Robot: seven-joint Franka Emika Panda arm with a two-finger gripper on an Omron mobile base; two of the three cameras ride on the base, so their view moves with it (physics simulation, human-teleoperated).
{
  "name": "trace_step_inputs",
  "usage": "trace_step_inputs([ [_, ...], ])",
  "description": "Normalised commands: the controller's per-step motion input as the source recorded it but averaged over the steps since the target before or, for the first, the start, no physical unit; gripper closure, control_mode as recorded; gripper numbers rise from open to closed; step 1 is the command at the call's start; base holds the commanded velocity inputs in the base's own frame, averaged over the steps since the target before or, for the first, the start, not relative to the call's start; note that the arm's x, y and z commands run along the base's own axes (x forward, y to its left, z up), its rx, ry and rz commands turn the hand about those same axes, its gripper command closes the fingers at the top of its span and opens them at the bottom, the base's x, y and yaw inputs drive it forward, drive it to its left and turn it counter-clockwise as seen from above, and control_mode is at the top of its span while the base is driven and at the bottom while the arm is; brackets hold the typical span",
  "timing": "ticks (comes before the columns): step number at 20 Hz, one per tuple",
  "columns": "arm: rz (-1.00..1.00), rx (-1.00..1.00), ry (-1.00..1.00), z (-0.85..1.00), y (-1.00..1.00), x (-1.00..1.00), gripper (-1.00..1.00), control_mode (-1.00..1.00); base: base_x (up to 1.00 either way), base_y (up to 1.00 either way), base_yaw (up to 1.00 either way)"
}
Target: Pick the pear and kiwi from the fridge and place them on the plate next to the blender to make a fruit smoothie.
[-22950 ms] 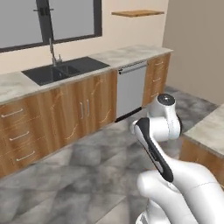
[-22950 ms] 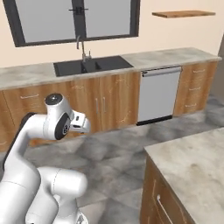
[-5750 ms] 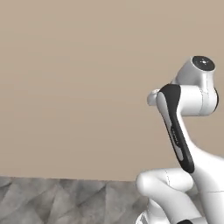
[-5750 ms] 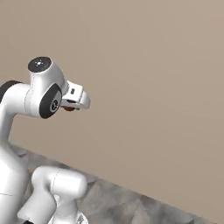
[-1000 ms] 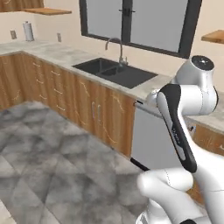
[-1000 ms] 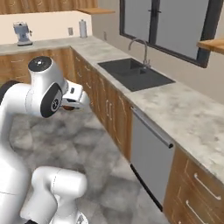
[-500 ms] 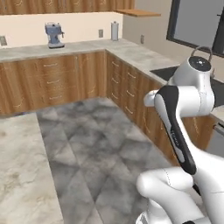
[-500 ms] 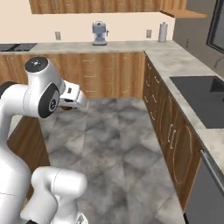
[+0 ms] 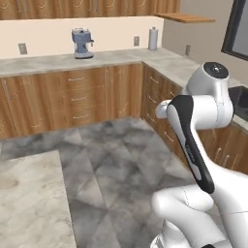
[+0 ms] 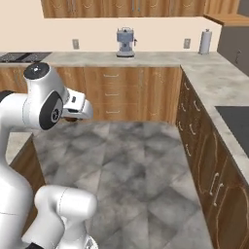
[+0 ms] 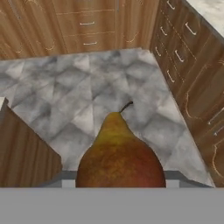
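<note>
The pear [image 11: 119,154], yellow-green at the neck and reddish-brown lower down, sits stem-up right against the camera in the hand view, high above the floor. My gripper [image 10: 73,117] is shut on the pear, which hides the fingertips. The hand is tucked close to the arm's upper joint, left of centre in the right base view. The kiwi, fridge, plate and blender are out of view.
Wooden cabinets with a marble counter [image 9: 121,55] wrap the far wall and the right side. A coffee machine [image 10: 125,43] and a steel canister [image 10: 205,41] stand on that counter. An island counter [image 9: 29,203] lies at the near left. Grey tiled floor [image 10: 141,155] is open ahead.
The whole picture has swung with the base: the window and sink slid off to the right, and the corner counter with the coffee machine came to the middle. The arm has risen.
</note>
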Motion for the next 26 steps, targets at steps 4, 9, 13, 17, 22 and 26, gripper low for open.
trace_step_inputs([
  [4,0.0,0.0,0.0,0.0,0.0,0.0,1.0,1.0,1.0,0.0,0.14],
  [9,0.0,0.0,0.0,0.0,0.0,0.0,1.0,1.0,1.0,0.0,0.14],
  [13,0.0,0.0,0.0,0.0,0.0,0.0,1.0,1.0,1.0,0.0,0.14],
  [17,0.0,0.0,0.0,0.0,0.0,0.0,1.0,1.0,1.0,0.0,0.14],
  [22,0.0,0.0,0.0,0.0,0.0,0.0,1.0,1.0,1.0,0.0,0.14],
  [26,0.0,0.0,0.0,0.0,0.0,0.0,1.0,1.0,1.0,0.0,0.36],
])
